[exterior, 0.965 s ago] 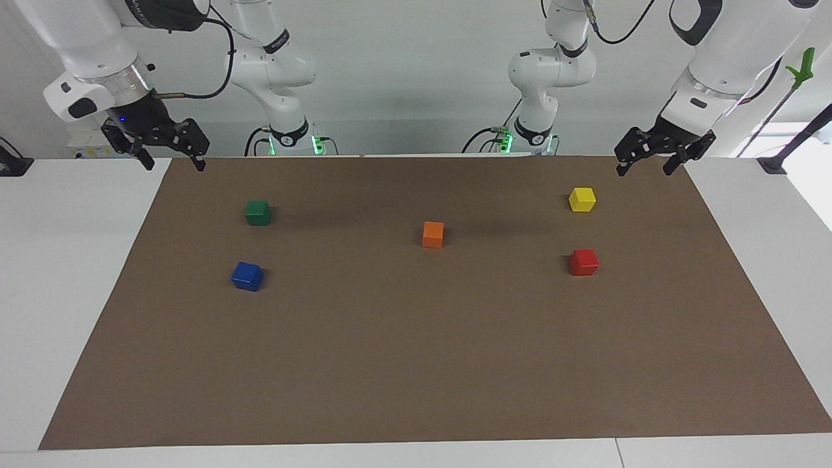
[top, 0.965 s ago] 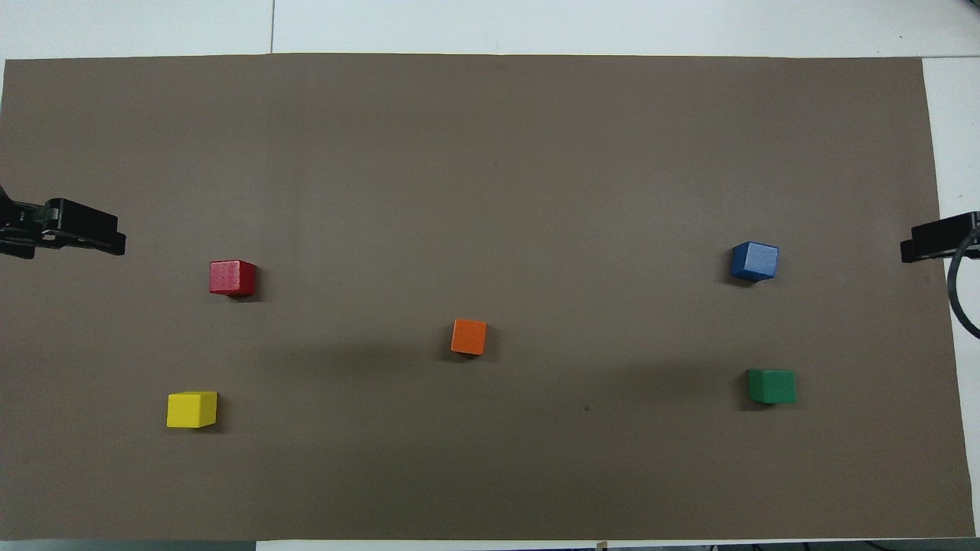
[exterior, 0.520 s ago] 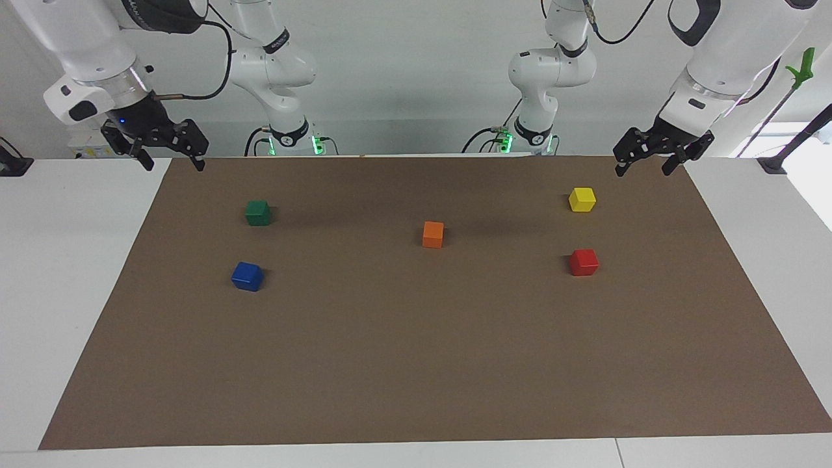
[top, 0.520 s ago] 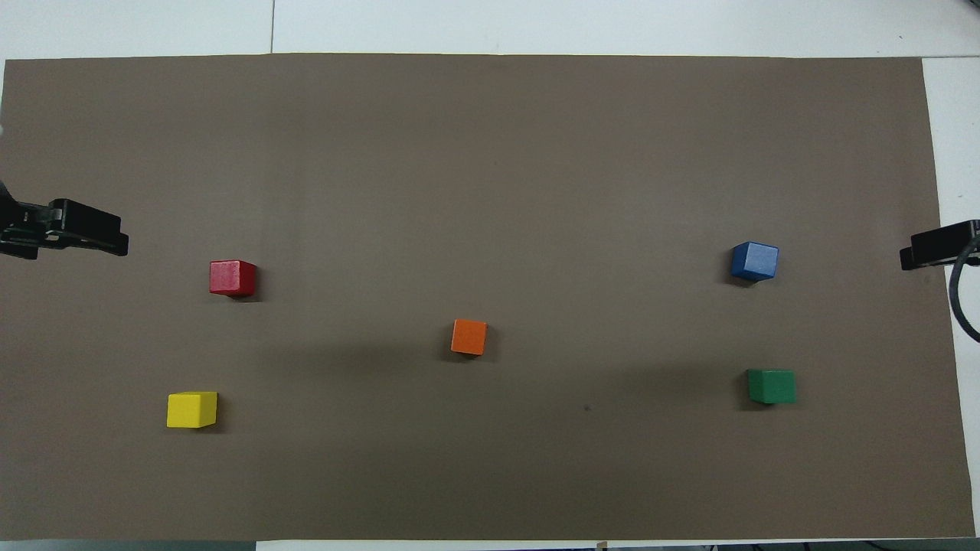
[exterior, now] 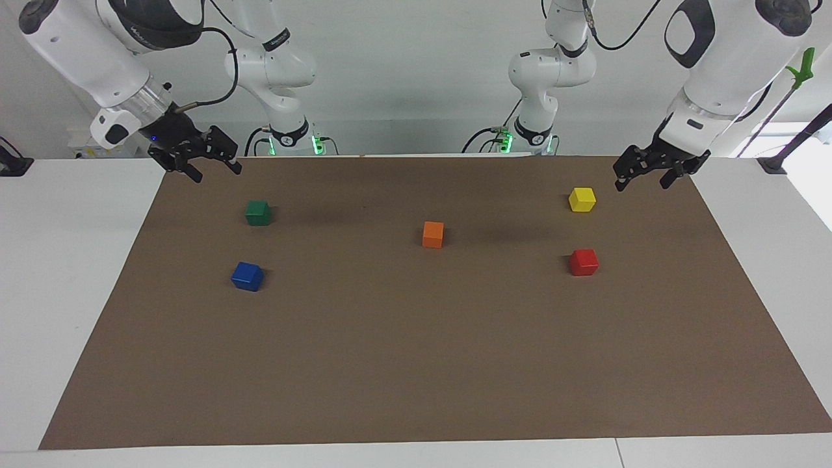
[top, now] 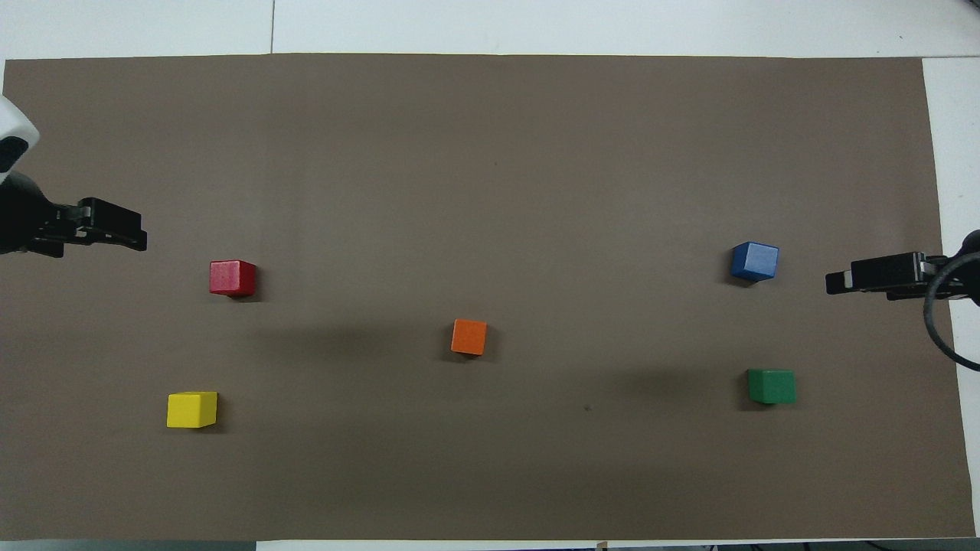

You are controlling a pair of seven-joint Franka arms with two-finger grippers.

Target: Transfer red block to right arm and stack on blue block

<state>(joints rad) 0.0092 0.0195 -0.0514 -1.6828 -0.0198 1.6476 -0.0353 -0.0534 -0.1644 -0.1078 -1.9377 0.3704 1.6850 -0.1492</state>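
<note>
The facing view shows the lower part of both arms, down to the wrist, and shows each pincer hanging in the air above the surface (exterior: 416, 364); the overhead view catches only the black tips reaching in from its two edges, and gives no sense of their height.

The left pincer (exterior: 640, 178) is over the brown mat's edge at the left arm's end, nearest the red block. Its fingers are spread apart and hold nothing. The right pincer (exterior: 214, 171), with a small blue light at its wrist, is over the mat's edge at the right arm's end, nearest the blue block. Its fingers are also spread, with nothing between them.

The red block (exterior: 584, 262) sits on the mat toward the left arm's end, farther from the robots than the yellow block, untouched. The blue block (exterior: 247, 276) sits toward the right arm's end, farther from the robots than the green one. The orange block (exterior: 433, 234) lies between the two pairs, near the mat's middle.
</note>
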